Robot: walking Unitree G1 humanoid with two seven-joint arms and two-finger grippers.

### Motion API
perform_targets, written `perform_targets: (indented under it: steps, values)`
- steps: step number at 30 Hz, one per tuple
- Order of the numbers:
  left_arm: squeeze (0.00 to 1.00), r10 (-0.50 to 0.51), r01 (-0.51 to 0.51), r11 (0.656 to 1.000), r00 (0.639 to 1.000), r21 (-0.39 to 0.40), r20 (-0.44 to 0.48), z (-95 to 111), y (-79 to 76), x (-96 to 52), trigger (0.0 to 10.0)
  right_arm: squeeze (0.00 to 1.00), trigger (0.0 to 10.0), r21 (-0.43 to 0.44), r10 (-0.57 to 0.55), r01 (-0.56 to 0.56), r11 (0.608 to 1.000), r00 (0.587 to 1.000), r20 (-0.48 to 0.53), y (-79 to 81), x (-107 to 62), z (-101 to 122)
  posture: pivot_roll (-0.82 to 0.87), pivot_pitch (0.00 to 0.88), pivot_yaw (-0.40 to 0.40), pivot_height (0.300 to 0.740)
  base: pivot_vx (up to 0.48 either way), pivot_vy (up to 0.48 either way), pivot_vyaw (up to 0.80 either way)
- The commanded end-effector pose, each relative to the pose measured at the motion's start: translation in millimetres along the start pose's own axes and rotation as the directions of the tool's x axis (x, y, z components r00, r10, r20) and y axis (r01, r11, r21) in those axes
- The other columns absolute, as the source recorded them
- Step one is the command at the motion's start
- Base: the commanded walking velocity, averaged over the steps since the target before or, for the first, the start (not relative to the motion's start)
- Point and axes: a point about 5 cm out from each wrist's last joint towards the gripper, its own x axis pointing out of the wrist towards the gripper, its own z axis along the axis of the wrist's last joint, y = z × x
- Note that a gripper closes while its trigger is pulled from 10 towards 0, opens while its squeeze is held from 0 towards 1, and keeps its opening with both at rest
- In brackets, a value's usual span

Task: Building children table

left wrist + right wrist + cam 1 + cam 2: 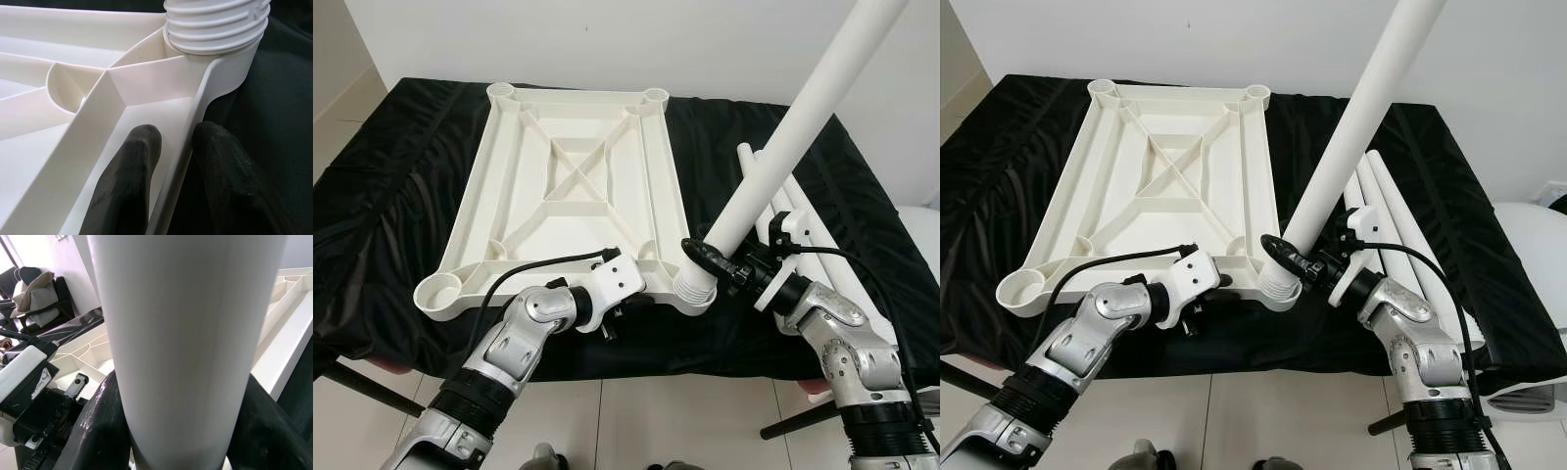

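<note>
A white plastic table top (558,196) lies upside down on my bench (382,196), which is draped in a black cloth, its ribbed underside and crossed braces facing up. It has a round socket at each corner; the far two (502,91) (654,96) and the near left one (438,290) stand open.

My left fingers (127,186) pinch the near rim of the table top, one finger inside the wall and the other outside against the black cloth, just beside the near right corner. My left gripper (625,305) sits at that edge, with its silver arm reaching up from below.

At the near right corner socket (693,290), the threaded end of a long white leg (783,137) rests in the opening. The threads show as ridged rings just above the socket in the left wrist view. The leg leans away to my right and upward, running out past the top of the view.

My right gripper (705,257) is wrapped around the leg just above the threaded end, its black fingers (274,426) pressed against both sides of the tube.

More white legs (803,230) lie side by side on the cloth to the right of the table top, behind my right arm. The floor below the bench is pale tile (636,421).
</note>
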Motion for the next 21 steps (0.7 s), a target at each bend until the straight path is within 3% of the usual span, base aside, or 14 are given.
perform_targets:
  steps: [1,21]
  values:
    - [0.0,0.024,-0.024,1.0,0.999,-0.008,-0.038,-9.7,-3.9,-0.3,10.0,0.0,10.0,-0.011,-0.007,0.007,1.0,1.0,-0.013,-0.2,-2.8,-1.6,-0.06,0.092,-0.027,0.74,0.0,0.0,0.0]
    - [0.0,0.007,-0.008,1.0,0.999,-0.019,-0.04,-7.3,-3.7,-2.9,10.0,0.0,10.0,-0.059,-0.018,0.014,0.998,0.998,-0.065,0.3,-1.6,-11.1,-0.06,0.099,-0.021,0.74,0.0,0.0,0.0]
